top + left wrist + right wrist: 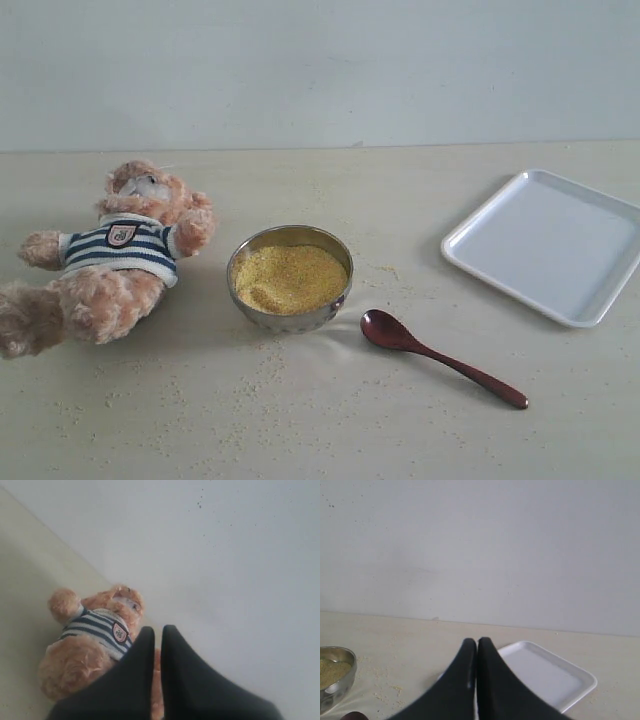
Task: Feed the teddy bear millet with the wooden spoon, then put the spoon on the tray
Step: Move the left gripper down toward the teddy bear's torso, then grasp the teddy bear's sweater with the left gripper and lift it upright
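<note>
The teddy bear (120, 250) lies on its back at the table's left, head toward the wall. A steel bowl (300, 320) heaped with millet (290, 278) stands at the centre. To its right the wooden spoon (430, 352) lies flat on the table, its oval bowl close to the steel bowl and its handle pointing front-right. At the right sits the white tray (548, 240) with nothing on it. Neither gripper shows in the exterior view. My left gripper (157, 630) is shut and holds nothing, held level short of the teddy bear (95, 630). My right gripper (477, 641) is shut, with the tray (545, 672) beyond it.
Loose grains (250, 385) are scattered over the pale table around and in front of the bowl. A plain wall runs along the table's back edge. In the right wrist view the steel bowl (340, 680) sits apart from the tray.
</note>
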Motion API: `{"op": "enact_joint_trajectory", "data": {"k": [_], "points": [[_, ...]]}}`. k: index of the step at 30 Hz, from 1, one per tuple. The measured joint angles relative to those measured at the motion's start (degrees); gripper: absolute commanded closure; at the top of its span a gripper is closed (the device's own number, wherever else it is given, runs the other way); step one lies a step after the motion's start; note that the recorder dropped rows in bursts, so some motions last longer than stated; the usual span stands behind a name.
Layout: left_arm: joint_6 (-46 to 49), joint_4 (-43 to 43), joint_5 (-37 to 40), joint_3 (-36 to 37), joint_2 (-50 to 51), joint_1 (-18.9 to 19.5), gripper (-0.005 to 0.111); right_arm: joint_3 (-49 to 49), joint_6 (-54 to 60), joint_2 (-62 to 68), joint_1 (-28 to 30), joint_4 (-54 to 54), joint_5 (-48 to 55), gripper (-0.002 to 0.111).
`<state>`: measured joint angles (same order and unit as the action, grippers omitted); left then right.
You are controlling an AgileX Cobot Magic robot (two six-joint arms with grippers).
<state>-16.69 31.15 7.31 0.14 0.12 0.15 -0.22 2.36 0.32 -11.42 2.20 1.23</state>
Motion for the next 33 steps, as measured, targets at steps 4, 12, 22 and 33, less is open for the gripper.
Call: {"op": "enact_joint_trajectory", "data": {"k": [4, 12, 22, 33], "points": [[-1.9, 0.9, 0.7, -0.1, 0.0, 0.0, 0.102, 0.0, 0.0, 0.0, 0.0, 0.0, 0.0, 0.108], [10.6, 1.3, 15.4, -13.0, 3.8, 0.0, 0.101, 0.0, 0.0, 0.0, 0.0, 0.0, 0.0, 0.108], [29.1, 0.3, 25.6, -36.1, 43.6, 0.0, 0.037, 0.0, 0.0, 0.0, 0.0, 0.0, 0.1, 0.108], [56.8, 17.6, 39.8, -50.9, 76.1, 14.0, 0.042, 0.0, 0.0, 0.0, 0.0, 0.0, 0.1, 0.108]]}}
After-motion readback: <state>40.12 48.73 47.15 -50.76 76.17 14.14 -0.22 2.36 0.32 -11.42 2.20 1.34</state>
